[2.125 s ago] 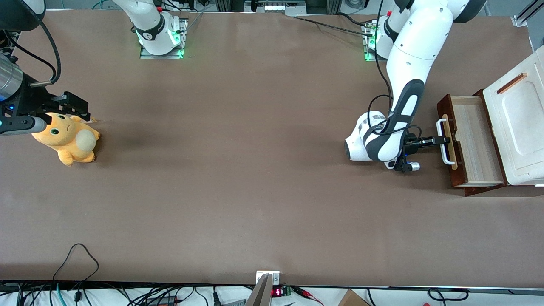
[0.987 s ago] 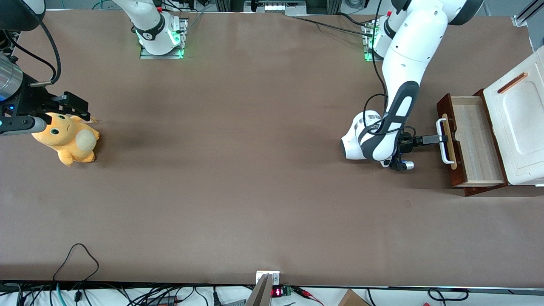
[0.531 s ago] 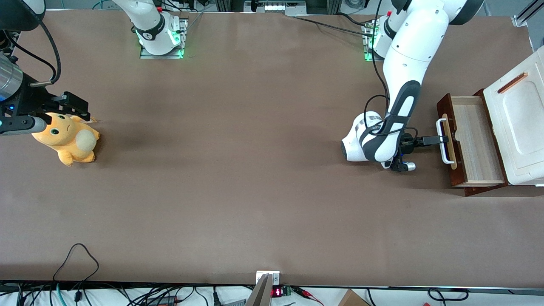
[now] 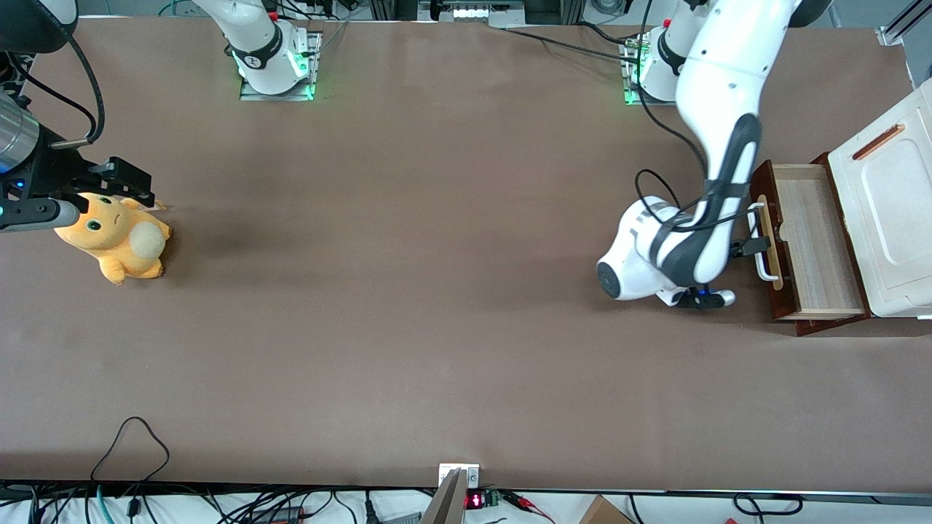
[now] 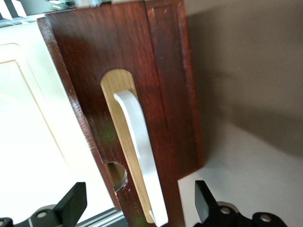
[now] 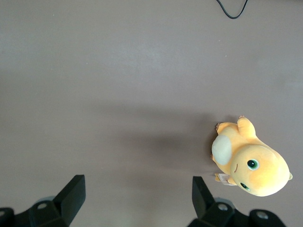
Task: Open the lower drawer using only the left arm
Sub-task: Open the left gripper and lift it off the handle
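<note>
1. Drawer position: the lower drawer (image 4: 808, 244) stands pulled well out of the cabinet (image 4: 885, 218) at the working arm's end of the table (image 4: 408, 291), its light wood interior exposed from above. The task's main travel appears done.

2. Handle position: the white loop handle (image 5: 141, 153) sits on a pale wood strip on the dark drawer front (image 5: 151, 71). In the front view the handle (image 4: 761, 244) faces the left arm (image 4: 717, 145).

3. Gripper state: the gripper (image 5: 137, 208) has its 2 fingers spread wide apart, 1 on each side of the handle line, touching nothing. The handle is free.

4. Gripper location: the gripper hangs just in front of the drawer front, close to the handle but clear of it.

5. Step in hand, as judged: release and withdrawal after the pull.

6. Procedure for a clean withdrawal:
   - Keep the fingers spread until both tips are past the loop.
   - Back straight away from the drawer front, along the pull line, to avoid hooking the loop.
   - Avoid any sideways sweep, since a finger catching the handle could push the drawer back in or skew the cabinet.

7. Unrelated item: a plush toy (image 4: 116, 236) lies toward the parked arm's end.
</note>
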`<control>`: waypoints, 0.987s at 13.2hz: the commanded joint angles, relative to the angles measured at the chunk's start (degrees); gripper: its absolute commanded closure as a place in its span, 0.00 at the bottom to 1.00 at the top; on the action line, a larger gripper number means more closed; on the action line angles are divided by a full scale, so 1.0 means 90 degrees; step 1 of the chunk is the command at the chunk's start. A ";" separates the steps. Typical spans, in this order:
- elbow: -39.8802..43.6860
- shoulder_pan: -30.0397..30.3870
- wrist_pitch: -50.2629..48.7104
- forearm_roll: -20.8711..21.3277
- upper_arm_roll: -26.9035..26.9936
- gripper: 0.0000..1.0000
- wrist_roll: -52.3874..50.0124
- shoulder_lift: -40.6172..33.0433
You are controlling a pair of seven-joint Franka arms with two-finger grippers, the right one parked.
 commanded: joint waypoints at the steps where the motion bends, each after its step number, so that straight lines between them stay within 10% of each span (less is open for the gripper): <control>1: 0.0047 -0.0064 0.0269 -0.0610 0.0333 0.00 0.0874 -0.0664; 10: 0.0829 0.0911 0.0933 -0.4014 0.0929 0.00 0.2848 -0.2382; 13: 0.0916 0.1194 0.0923 -0.4428 0.0842 0.00 0.3074 -0.2911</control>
